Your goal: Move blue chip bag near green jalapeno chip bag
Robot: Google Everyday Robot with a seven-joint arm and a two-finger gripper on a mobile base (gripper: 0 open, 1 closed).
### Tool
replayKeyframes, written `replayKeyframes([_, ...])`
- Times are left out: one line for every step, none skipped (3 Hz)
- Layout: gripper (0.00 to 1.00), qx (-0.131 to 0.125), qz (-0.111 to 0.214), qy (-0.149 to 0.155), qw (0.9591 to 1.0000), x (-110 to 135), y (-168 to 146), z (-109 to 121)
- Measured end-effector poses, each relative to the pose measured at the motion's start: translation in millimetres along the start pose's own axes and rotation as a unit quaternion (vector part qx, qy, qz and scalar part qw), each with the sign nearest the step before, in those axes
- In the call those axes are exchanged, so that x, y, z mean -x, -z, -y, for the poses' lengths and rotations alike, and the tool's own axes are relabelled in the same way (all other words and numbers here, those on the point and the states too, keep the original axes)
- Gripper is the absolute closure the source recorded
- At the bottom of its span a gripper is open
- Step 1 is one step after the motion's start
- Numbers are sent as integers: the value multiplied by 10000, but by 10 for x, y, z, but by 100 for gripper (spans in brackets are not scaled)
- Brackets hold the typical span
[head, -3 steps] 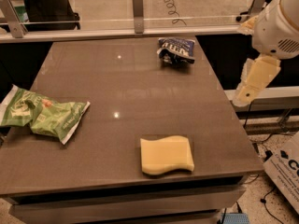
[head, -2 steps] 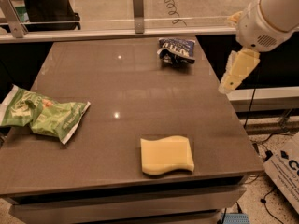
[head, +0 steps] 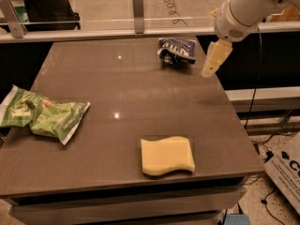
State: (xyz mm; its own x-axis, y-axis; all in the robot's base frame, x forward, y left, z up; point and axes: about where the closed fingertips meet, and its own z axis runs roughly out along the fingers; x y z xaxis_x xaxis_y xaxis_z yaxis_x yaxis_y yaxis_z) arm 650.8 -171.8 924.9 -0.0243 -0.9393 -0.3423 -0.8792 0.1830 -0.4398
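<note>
The blue chip bag [head: 177, 49], dark navy with white lettering, lies at the far right of the brown table [head: 126, 102]. The green jalapeno chip bag [head: 42, 116], light green and wrinkled, lies at the table's left edge, far from the blue bag. My gripper [head: 208, 71] hangs from the white arm at the upper right, its cream fingers pointing down just right of the blue bag, above the table's right edge and not touching the bag.
A yellow wavy sponge [head: 168, 155] lies near the table's front edge. A glass partition with metal posts [head: 138, 6] runs along the far edge. A cardboard box [head: 286, 172] and cables sit on the floor at right.
The arm has swung left and further back, bringing my gripper from beside the table's right edge to just right of the blue bag. The bags and sponge have not moved.
</note>
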Motion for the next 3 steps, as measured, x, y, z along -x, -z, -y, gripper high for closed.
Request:
replayKeyframes([0, 71, 19, -63, 10000, 3, -401, 257])
replayKeyframes([0, 191, 62, -263, 9995, 0, -748, 439])
replayKeyframes([0, 327, 147, -438, 9984, 76, -1025, 504])
